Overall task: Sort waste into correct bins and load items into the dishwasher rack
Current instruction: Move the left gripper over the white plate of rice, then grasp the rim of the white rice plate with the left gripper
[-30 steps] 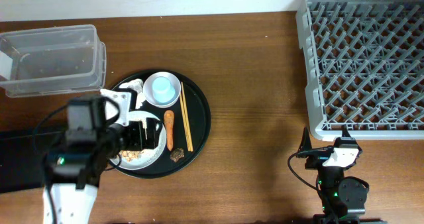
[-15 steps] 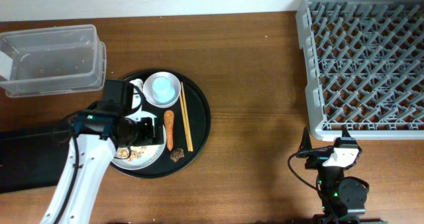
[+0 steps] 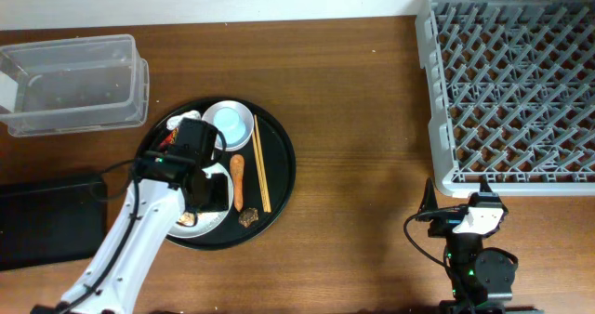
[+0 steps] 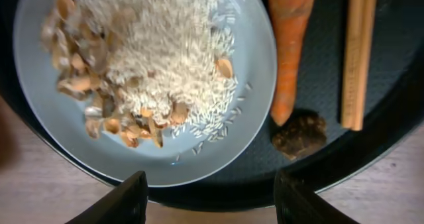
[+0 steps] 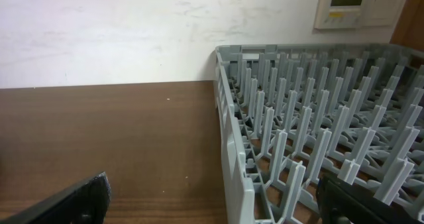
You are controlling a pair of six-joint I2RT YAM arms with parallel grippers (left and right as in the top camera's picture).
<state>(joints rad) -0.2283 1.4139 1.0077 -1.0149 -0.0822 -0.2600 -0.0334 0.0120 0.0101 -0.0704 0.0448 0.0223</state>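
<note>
Left gripper (image 4: 216,199): jaws spread and clamping nothing, poised at the near rim of the plate (image 4: 46,124).
Plate: just ahead of the jaws, heaped with rice (image 4: 159,45) and brown scraps.
Carrot (image 4: 291,45): ahead and to the right of the jaws, beside the plate.
Brown lump (image 4: 299,134): just ahead of the right-hand finger, at the carrot's tip.
Chopsticks (image 4: 358,52): farther right, side by side on the round black tray (image 4: 377,138).
Right gripper (image 5: 215,204): jaws wide and empty, held well above the wooden table (image 5: 99,131).
Rack (image 5: 318,138): ahead and to the right of those jaws.

plate (image 3: 214,221) part-hidden under L arm (image 3: 139,226); rack (image 3: 511,82) cut by edge
</note>
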